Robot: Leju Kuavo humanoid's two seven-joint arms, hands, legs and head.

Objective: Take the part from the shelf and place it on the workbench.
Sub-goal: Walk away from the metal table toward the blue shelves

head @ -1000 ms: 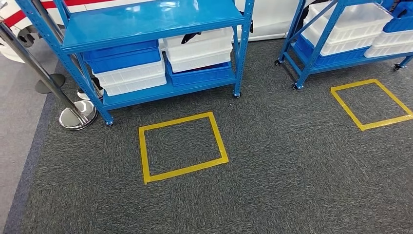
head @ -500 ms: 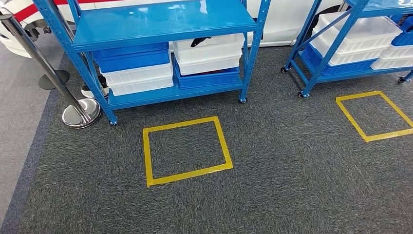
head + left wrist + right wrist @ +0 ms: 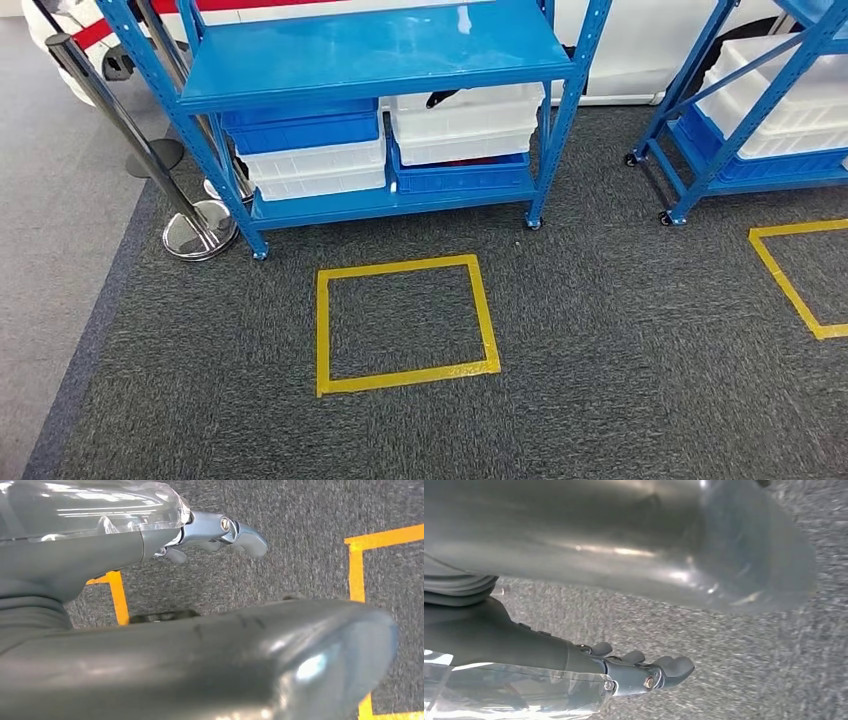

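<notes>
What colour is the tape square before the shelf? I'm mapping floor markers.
Yellow: the tape square on dark grey carpet, clearest in the head view.

Two shelf racks side by side on carpet, each with a taped square before it.

The nearer rack (image 3: 380, 60) stands at the far middle of the carpet (image 3: 600, 380); on its lower shelf, two stacks of bins (image 3: 310, 150) sit side by side, and a dark item (image 3: 443, 97) lies in the top bin of the right stack. A taped square (image 3: 400, 322) lies on the carpet just before this rack. To the rack's left stands a post on a round base (image 3: 198, 228), with another base (image 3: 155, 157) behind it. Well to the right is a second rack (image 3: 740, 110) holding bins, with a second taped square (image 3: 800, 275) before it. Behind both racks stands a white vehicle (image 3: 640, 50).
</notes>
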